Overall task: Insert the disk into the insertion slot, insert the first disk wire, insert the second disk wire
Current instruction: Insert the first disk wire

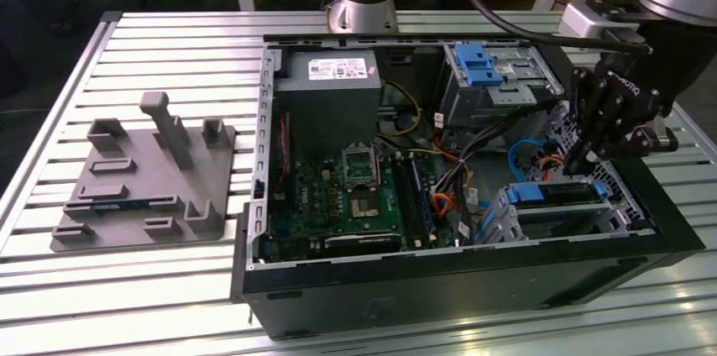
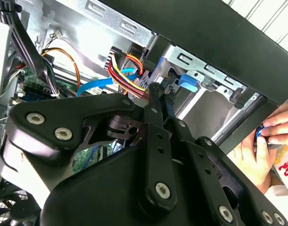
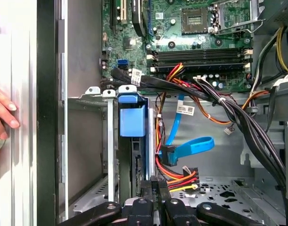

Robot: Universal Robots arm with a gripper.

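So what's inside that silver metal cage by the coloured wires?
The blue-framed disk sits inside the insertion slot. The slot's metal walls cover its lower part.

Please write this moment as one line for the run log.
disk: in insertion slot | gripper: at disk's edge | blue wire: beside disk | hand: outside case

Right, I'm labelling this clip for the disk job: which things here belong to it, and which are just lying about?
In the job: disk, insertion slot, blue flat wire, red-yellow-black wire bundle, end effector.
Lying about: grey stand, upper bay with blue tab, power supply, a person's hand.
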